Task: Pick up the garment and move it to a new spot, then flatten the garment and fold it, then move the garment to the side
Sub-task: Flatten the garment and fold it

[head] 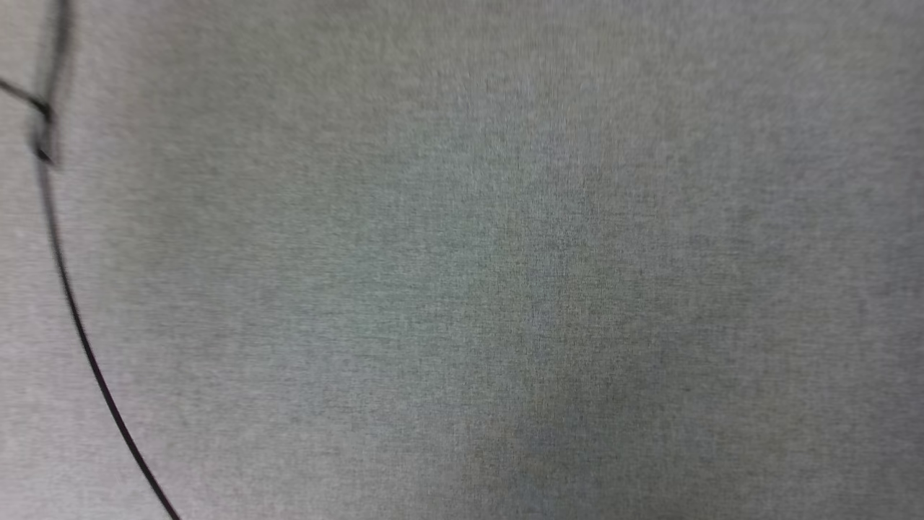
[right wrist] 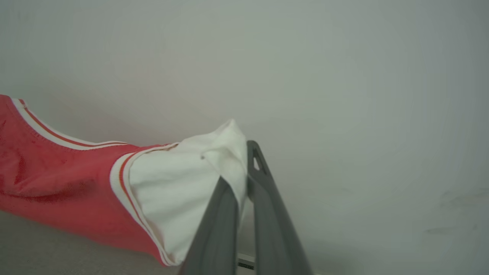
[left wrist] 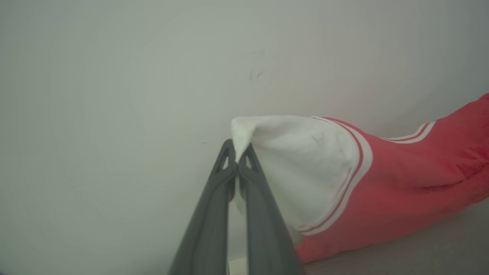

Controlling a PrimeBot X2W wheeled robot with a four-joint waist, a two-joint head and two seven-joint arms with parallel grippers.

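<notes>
Grey cloth surface [head: 505,274], thin black cord [head: 79,325] at left, pale wall [left wrist: 114,76]

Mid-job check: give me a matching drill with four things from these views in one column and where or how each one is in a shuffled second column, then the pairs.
Things:
1. left gripper
2. right gripper
3. thin black line
4. striped trim

States:
A. runs between the garment's white panel and red body
B. shut on a white corner, red cloth leading off to its wrist view's left
C. curves down the head view's left side
D. shut on a white corner, red cloth leading off to its wrist view's right

Pairs: 1-D, 2-B, 3-C, 4-A
</notes>
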